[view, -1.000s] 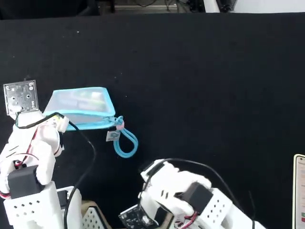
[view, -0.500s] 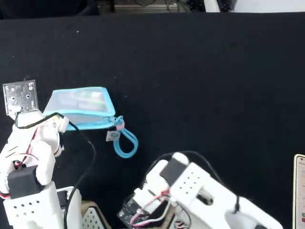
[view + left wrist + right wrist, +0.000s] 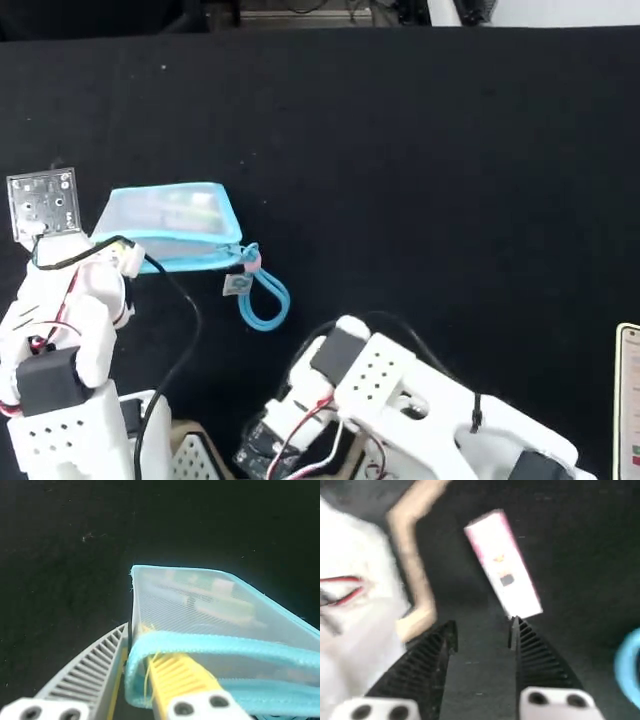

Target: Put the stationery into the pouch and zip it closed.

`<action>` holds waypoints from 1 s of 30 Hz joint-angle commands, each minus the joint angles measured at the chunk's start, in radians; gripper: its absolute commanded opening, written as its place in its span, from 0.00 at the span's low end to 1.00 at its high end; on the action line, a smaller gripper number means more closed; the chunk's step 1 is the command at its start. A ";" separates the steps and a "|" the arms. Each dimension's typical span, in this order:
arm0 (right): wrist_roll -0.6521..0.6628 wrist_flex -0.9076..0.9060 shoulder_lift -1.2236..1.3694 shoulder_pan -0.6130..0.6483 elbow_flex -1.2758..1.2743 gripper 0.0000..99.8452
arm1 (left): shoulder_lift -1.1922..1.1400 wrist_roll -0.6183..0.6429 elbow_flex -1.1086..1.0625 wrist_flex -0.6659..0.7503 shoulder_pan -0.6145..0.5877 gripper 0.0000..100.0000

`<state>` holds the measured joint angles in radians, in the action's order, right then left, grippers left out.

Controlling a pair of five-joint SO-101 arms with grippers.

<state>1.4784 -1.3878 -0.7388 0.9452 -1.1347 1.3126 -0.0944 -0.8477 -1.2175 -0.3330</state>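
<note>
pouch translucent, turquoise-edged; stationery inside; blue loop at corner

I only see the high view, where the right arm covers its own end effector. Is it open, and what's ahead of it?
Observer: The right end effector is open and empty in its wrist view.
Operator: Any stationery nearby?
Observer: A pink-and-white eraser-like block lies on the black table just ahead of it.
Operator: And the left one?
Observer: The left end effector is shut on a corner of the pouch.
</note>
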 commanded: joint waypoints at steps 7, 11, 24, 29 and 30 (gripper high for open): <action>-0.075 0.189 -0.024 0.015 -0.084 0.18 | 0.006 -0.005 0.018 0.014 -0.005 0.03; -0.126 0.219 -0.024 0.075 -0.099 0.23 | 0.006 -0.005 0.018 0.014 -0.005 0.03; -0.158 0.334 -0.024 0.100 -0.196 0.23 | 0.006 -0.006 0.016 0.014 -0.010 0.03; -0.160 0.387 -0.024 0.100 -0.220 0.23 | 0.006 -0.008 0.016 0.014 -0.012 0.03; -0.163 0.394 -0.024 0.100 -0.220 0.23 | 0.006 -0.008 0.016 0.014 -0.012 0.03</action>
<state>1.3295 -1.0273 -0.7480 1.0372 -1.3587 1.3126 -0.0944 -0.8477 -1.2175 -0.3330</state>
